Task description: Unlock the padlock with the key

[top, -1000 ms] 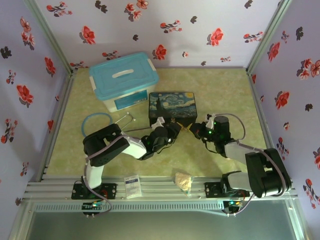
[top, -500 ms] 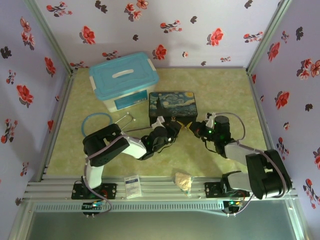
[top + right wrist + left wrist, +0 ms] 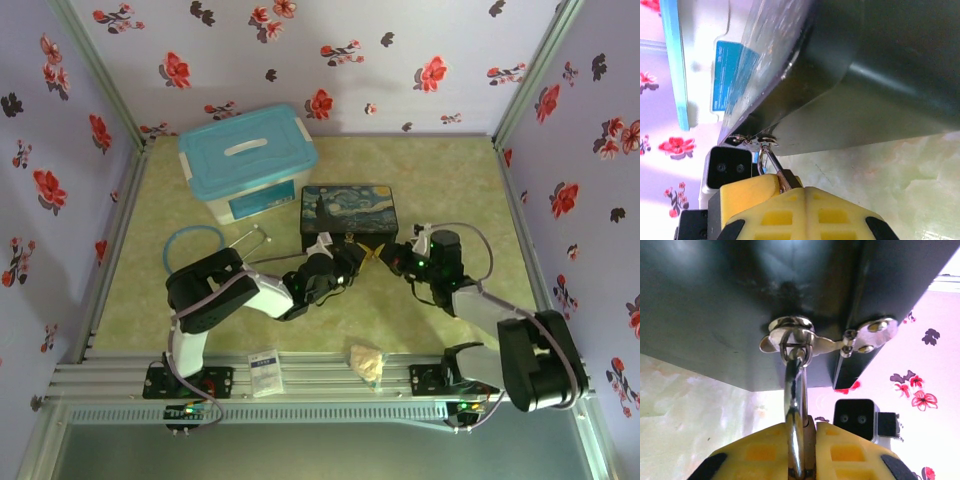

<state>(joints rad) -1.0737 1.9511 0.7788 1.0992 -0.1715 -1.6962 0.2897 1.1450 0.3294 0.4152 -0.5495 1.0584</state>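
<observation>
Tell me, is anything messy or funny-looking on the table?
Yes. A crumpled beige wrapper lies loose at the near edge of the table, between the two arm bases, like a bit of litter. A small white packet lies further left along the same edge. Nothing looks spilled or broken.

This looks like a robot test booth in a lab. Flowery paper walls (image 3: 400,40) close in a green table (image 3: 450,170) at 9, 12 and 3 o'clock. The left arm (image 3: 215,290) and the right arm (image 3: 525,345) are bolted to a metal rail (image 3: 320,375) at 6 o'clock.
</observation>
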